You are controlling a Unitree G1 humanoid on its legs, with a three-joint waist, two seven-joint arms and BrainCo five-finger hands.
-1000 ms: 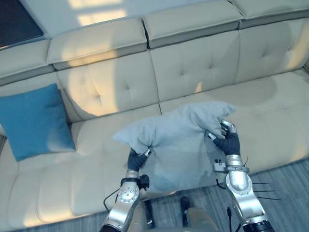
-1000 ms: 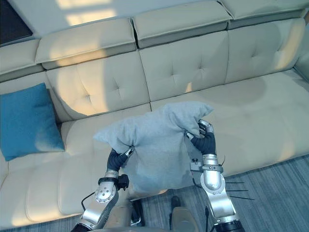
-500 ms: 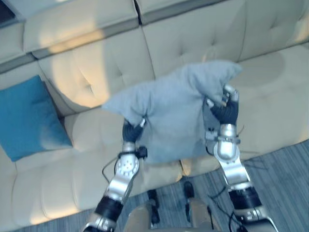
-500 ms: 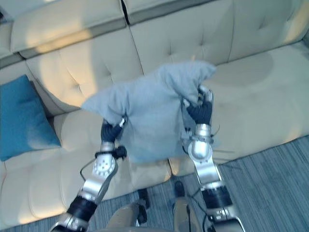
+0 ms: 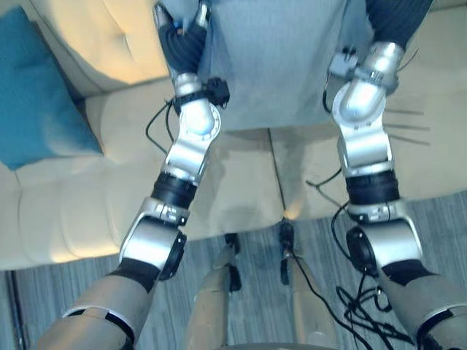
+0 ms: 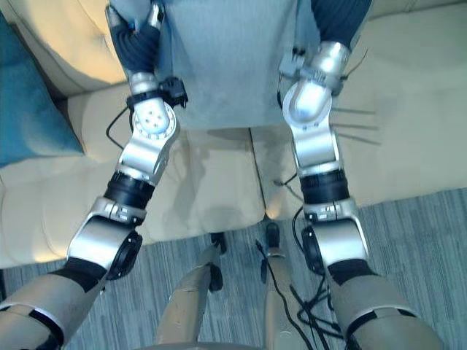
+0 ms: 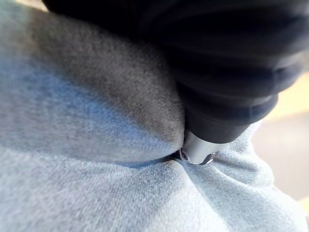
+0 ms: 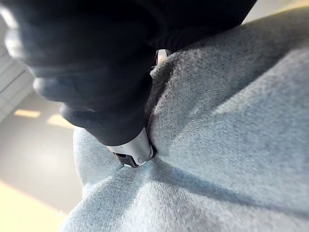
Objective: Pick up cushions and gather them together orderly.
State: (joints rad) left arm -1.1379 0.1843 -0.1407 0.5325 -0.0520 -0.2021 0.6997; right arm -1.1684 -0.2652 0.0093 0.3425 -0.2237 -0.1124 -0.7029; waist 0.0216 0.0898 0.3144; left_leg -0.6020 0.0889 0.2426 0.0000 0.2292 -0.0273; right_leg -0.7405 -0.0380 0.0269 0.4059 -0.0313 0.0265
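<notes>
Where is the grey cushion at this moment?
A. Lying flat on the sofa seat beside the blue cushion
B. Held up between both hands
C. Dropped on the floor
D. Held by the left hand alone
B: the grey cushion hangs between the left hand and the right hand. Each hand grips one side, and both wrist views show the cloth bunched against the hand.

A cream upholstered sofa (image 5: 66, 211) runs across the scene, and a seam (image 5: 276, 171) splits its seat into sections. Warm sunlight (image 5: 102, 44) falls on the sofa's tufted back. Grey-blue striped carpet (image 5: 36, 288) lies before the sofa's front edge.
</notes>
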